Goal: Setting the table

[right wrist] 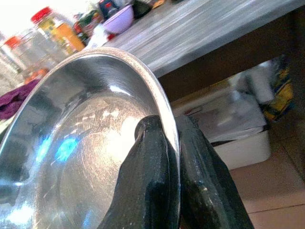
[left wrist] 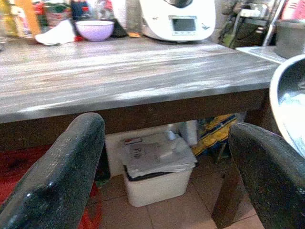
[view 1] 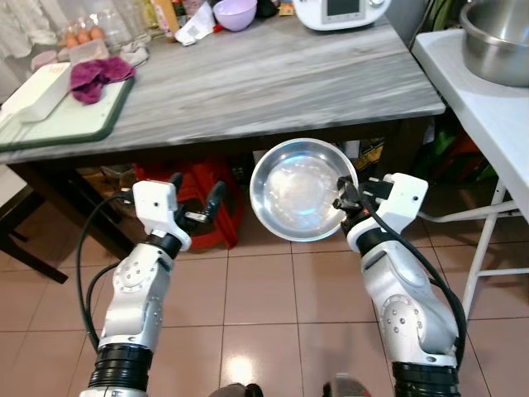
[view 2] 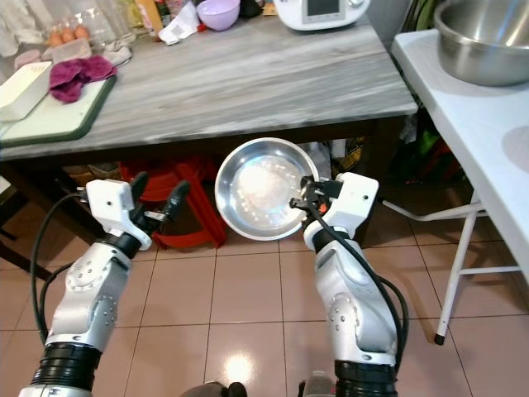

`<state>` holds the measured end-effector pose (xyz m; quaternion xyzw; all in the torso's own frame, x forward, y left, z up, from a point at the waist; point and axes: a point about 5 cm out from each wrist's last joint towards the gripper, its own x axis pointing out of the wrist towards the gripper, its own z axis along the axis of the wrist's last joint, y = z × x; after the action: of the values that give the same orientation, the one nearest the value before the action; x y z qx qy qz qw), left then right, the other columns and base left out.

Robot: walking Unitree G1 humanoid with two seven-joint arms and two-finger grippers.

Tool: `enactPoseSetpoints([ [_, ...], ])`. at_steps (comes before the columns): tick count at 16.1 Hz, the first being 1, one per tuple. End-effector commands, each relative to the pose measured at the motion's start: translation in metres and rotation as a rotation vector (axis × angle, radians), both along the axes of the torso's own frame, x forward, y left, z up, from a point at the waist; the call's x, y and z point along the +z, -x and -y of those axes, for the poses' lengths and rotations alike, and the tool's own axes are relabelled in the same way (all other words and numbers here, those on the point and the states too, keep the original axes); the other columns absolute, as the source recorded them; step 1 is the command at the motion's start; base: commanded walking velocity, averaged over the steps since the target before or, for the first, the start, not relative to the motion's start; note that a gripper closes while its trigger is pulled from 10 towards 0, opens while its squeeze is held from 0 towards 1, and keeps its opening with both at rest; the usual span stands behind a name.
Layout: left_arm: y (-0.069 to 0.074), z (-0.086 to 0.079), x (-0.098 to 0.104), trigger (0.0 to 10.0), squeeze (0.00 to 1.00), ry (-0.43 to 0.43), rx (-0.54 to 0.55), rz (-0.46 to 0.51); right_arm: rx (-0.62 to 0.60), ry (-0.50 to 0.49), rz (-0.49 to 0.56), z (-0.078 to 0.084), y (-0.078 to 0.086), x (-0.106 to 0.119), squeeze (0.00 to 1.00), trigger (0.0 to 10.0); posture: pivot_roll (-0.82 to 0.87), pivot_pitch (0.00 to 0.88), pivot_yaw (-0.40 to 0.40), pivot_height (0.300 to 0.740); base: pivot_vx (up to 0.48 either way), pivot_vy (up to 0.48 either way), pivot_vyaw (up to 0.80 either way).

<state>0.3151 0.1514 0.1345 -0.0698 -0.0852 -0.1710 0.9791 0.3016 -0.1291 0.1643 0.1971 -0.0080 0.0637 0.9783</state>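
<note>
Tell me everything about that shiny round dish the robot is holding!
The steel dish is round, shallow and mirror-bright, with a thin raised rim and an empty, slightly smudged inside. The right tool pinches its rim, one black finger inside and one outside. It is tilted up, its inside facing the camera, in the air over the tiled floor just in front of the grey table's edge.

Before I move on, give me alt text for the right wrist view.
The right gripper pinches the rim of a steel plate, one finger inside and one outside. Behind it runs the grey table, with a purple bowl and jars at the back.
</note>
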Motion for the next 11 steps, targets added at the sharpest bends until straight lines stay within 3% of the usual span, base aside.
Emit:
enactPoseSetpoints([
  [1,0.0010,0.0008,-0.0007,10.0,0.00,-0.003,-0.005,-0.002,-0.012,0.001,0.007,0.0025,0.0006,0.0019,0.00,10.0,-0.12,0.161,0.128,0.740,0.330,0.000,0.00],
  [8,0.0010,0.0029,-0.0017,10.0,0.00,-0.004,-0.011,-0.002,-0.026,0.006,0.010,0.0047,0.0001,0.0018,0.00,10.0,-0.12,0.158,0.123,0.740,0.331,0.000,0.00],
  [11,0.0006,0.0035,-0.0018,10.0,0.00,-0.002,-0.010,-0.001,-0.030,0.007,0.011,0.0049,-0.0010,0.0023,0.00,10.0,-0.12,0.153,0.119,0.740,0.329,0.000,0.46],
])
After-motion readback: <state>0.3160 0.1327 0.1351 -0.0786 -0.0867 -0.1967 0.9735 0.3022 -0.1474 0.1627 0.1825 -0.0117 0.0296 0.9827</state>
